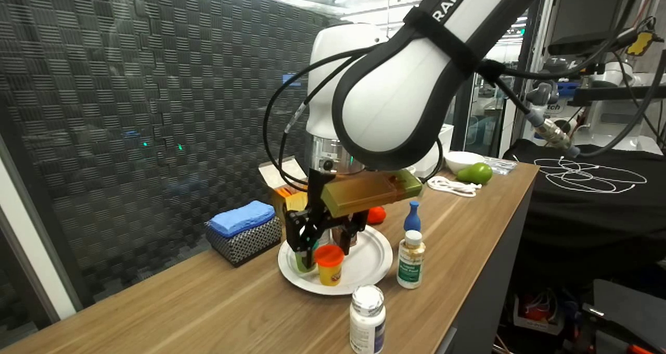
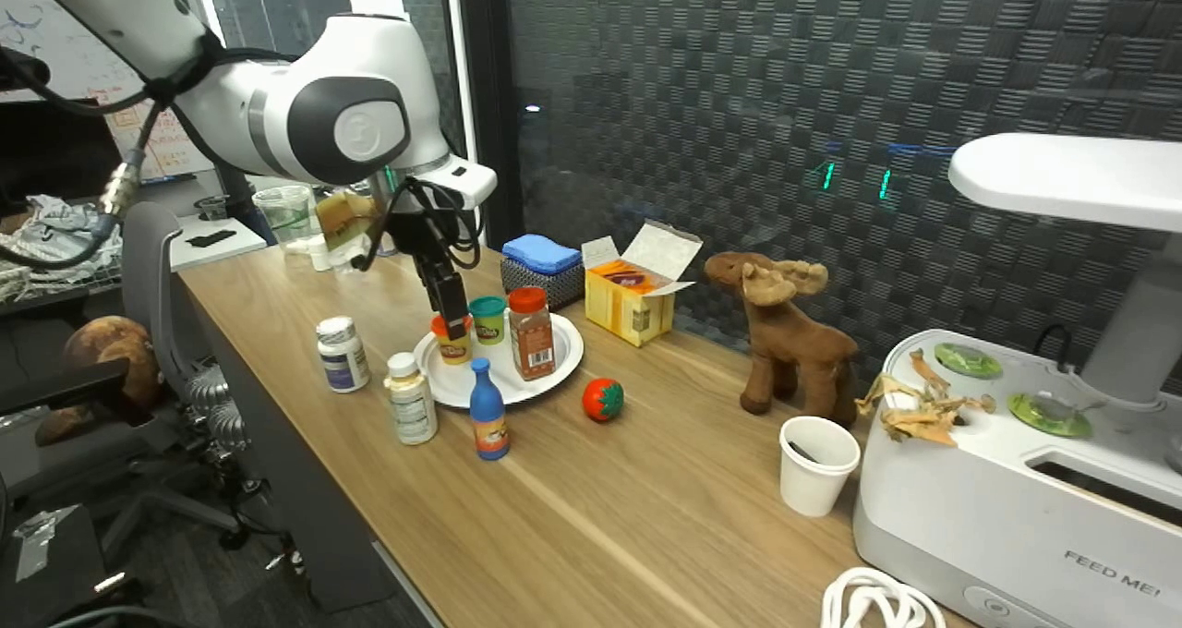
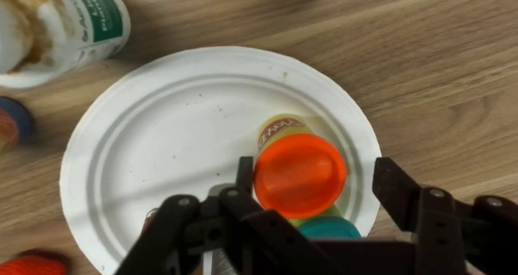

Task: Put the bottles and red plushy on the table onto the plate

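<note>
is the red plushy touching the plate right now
Apart. The wrist view shows it: a strip of bare table runs between the red plushy and the plate.

A: Where're the cams, approx.?
B: From where I'm standing, both exterior views look in from opp. ends of the table (image 1: 218,302), angled down along it. In an exterior view the purple-labelled bottle (image 1: 367,323) is up close, patterned wall (image 1: 223,83) on pic's L.
A: And in an exterior view w/ the FEED ME! unit (image 2: 997,489) nearby?
B: Same wall, pic's R.
A: Wrist cam?
B: V. close, looking down on the plate (image 3: 182,125), gripper (image 3: 313,174) in from btm.
A: Overlap?
B: Plate + red plushy (image 2: 603,399) in all three; arm (image 2: 305,111) + yellow box (image 2: 628,305) in both exterior views.
</note>
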